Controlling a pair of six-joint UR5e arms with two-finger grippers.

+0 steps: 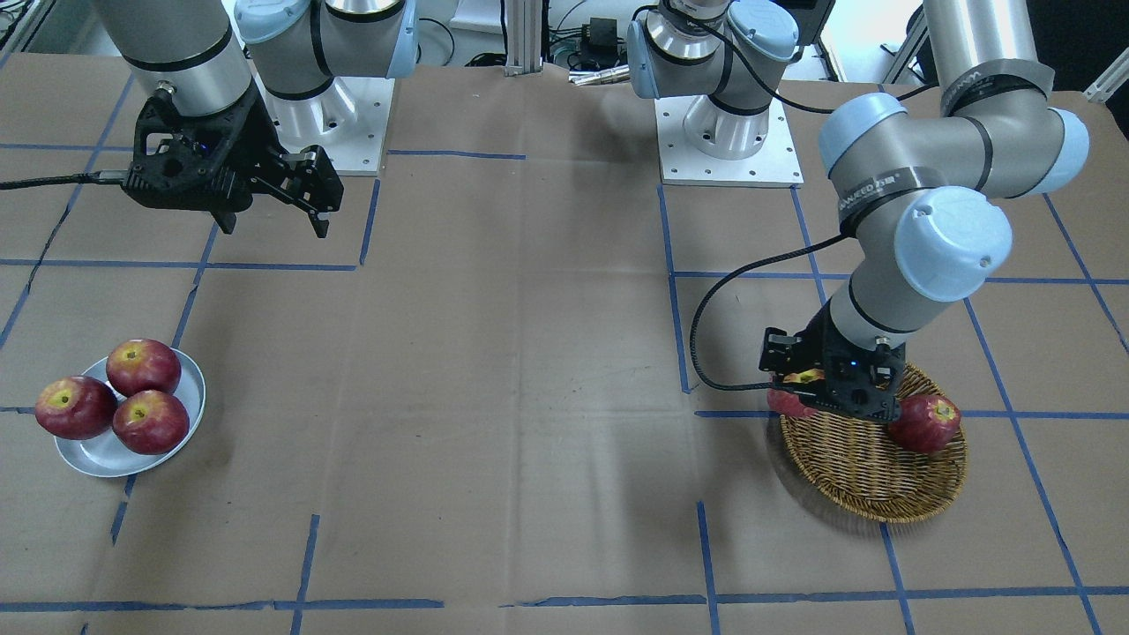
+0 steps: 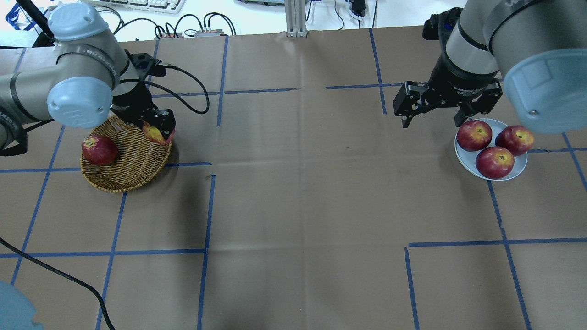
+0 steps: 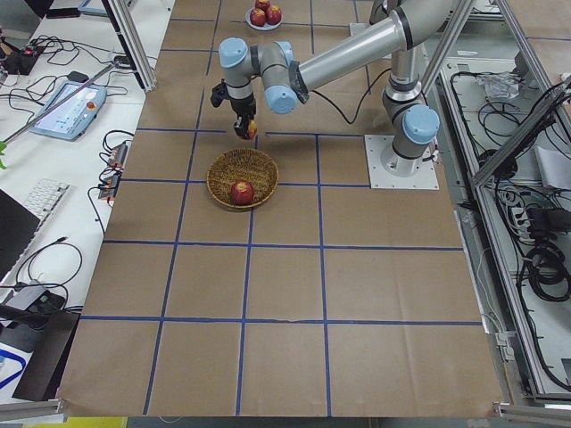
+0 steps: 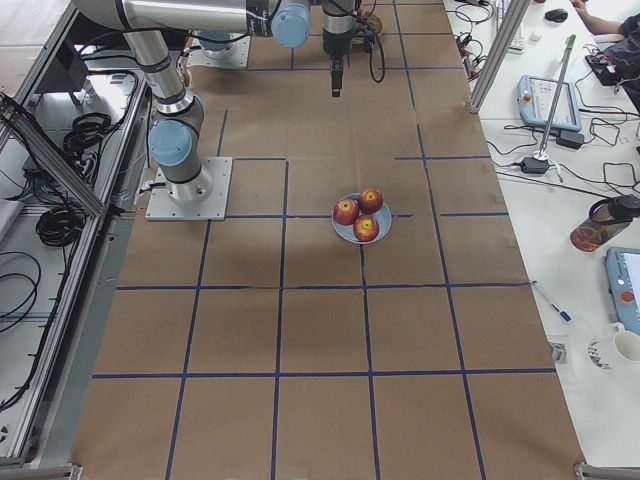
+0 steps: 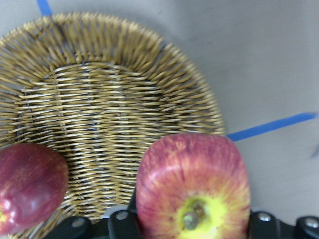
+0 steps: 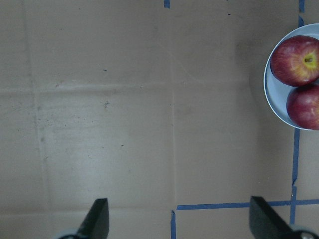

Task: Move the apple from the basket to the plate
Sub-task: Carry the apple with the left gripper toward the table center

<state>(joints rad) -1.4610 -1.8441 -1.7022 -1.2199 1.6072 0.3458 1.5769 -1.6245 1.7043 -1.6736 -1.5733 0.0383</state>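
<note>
The paper-covered table (image 2: 293, 206), gridded with blue tape, takes up most of the scene, with the two arms working at opposite ends of it. The left gripper (image 2: 158, 128) hangs over the edge of the wicker basket (image 2: 124, 176), its fingers pinching the apple (image 5: 194, 184) from both sides. The yellow-streaked fruit is lifted clear of the weave and sits above the rim on the side toward the table's middle. The right gripper (image 2: 431, 120) hovers with its fingers spread wide over bare paper, just beside the plate (image 2: 520, 166). Three dark red apples (image 2: 474, 135) crowd that plate, touching one another. One more dark red apple (image 2: 99, 150) lies in the basket, against the far side from the held one.
</note>
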